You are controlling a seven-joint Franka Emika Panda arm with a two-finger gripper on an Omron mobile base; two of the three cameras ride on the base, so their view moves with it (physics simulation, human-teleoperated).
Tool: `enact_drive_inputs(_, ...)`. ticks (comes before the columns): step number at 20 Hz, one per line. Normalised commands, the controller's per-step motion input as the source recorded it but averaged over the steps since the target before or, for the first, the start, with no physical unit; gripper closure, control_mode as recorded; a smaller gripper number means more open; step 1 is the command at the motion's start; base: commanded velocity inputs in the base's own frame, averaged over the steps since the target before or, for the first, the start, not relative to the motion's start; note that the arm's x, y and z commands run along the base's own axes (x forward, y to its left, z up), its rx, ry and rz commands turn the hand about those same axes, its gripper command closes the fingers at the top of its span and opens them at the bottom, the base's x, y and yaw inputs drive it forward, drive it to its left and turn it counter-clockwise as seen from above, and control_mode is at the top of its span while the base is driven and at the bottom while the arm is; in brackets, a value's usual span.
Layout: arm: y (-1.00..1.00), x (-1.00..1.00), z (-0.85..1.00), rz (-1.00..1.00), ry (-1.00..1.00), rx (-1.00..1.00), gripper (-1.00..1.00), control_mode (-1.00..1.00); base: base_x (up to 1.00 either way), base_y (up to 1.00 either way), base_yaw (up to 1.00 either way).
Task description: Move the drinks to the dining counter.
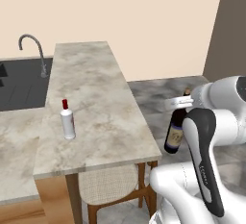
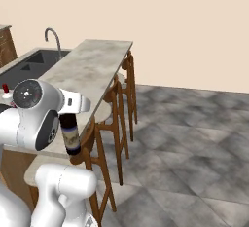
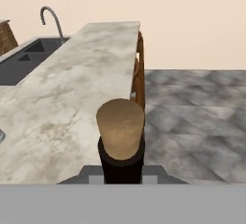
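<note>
Dark wine bottle (image 1: 176, 132): clamped at its neck in the jaws, hanging upright just off the table's (image 1: 96, 93) long stool-side edge.
White bottle (image 1: 67, 120): standing near the table's front end.
Advice: lift above the edge, keep it upright, set down apart from the white bottle.

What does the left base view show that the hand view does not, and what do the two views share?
Left base view alone: the small white bottle with red cap standing upright on the dining counter, and the wine bottle's dark body and pale label, held out past the counter's edge over the floor. Hand view alone: the wine bottle's cork seen close, from above. Shared: the dining counter, the wine bottle, the dark sink and its curved faucet.
</note>
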Motion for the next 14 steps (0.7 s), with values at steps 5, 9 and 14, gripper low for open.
enact_drive_inputs(5, 0.07, 0.12, 0.32, 0.00, -0.01, 0.00, 1.00, -1.00, 0.00, 0.00, 0.00)
enact_drive_inputs(9, 0.00, 0.20, 0.64, 0.00, 0.02, 0.01, 1.00, -1.00, 0.00, 0.00, 0.00)
enact_drive_inputs(14, 0.38, 0.48, 0.22, 0.01, 0.07, 0.00, 1.00, -1.00, 0.00, 0.00, 0.00)
